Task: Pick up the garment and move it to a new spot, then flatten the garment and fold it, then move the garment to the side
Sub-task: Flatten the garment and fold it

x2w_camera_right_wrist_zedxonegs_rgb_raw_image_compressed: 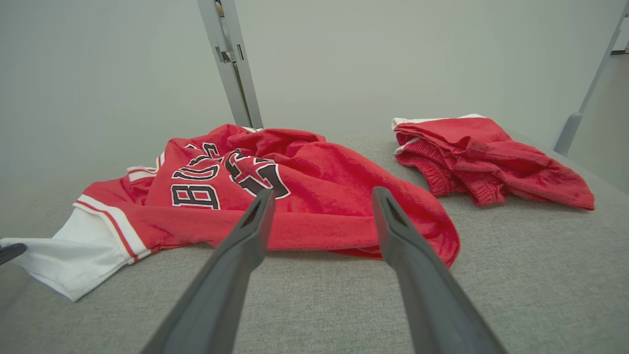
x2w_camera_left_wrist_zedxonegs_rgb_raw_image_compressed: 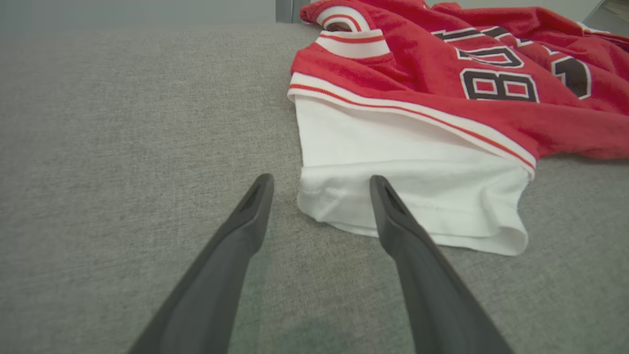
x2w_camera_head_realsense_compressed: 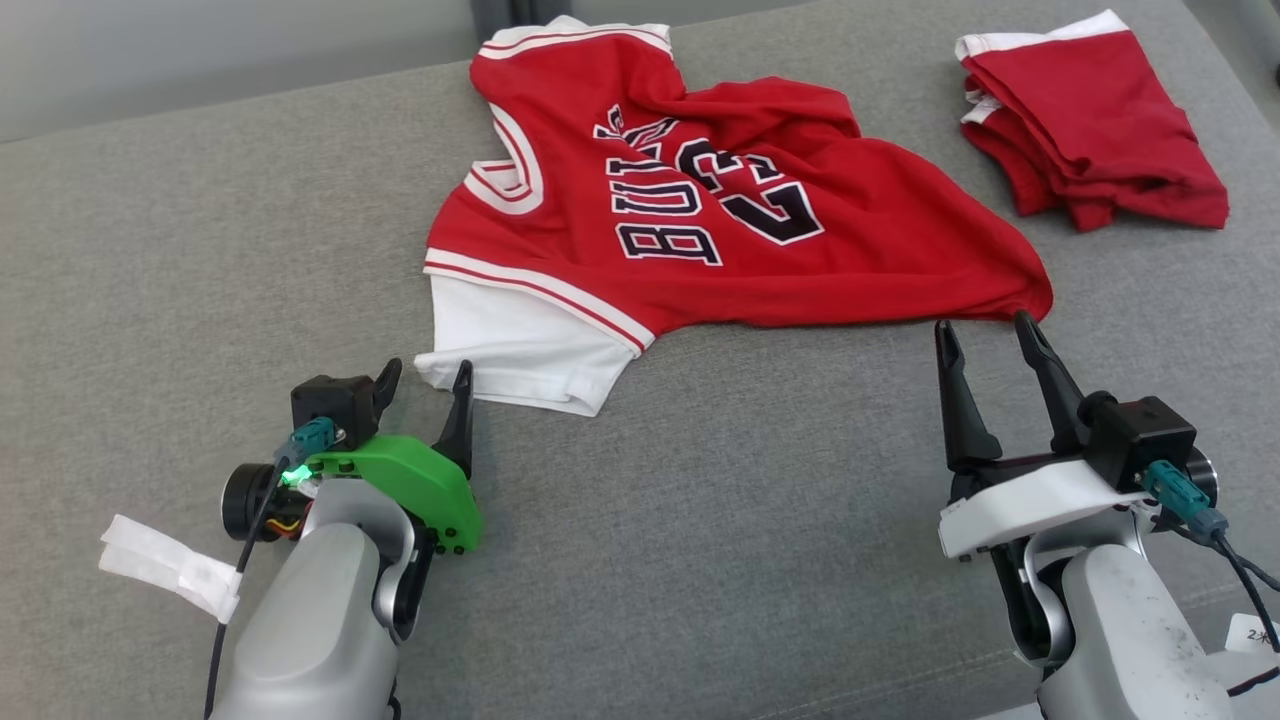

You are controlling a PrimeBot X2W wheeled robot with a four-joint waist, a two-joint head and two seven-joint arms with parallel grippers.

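Head view: jersey [x2w_camera_head_realsense_compressed: 700, 260] lettering half-lost in folds — L pincer [x2w_camera_head_realsense_compressed: 427, 372], R pincer [x2w_camera_head_realsense_compressed: 983, 324] both spread.

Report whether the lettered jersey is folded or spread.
Spread but rumpled: the jersey lies open, lettering showing, with creases across its middle.
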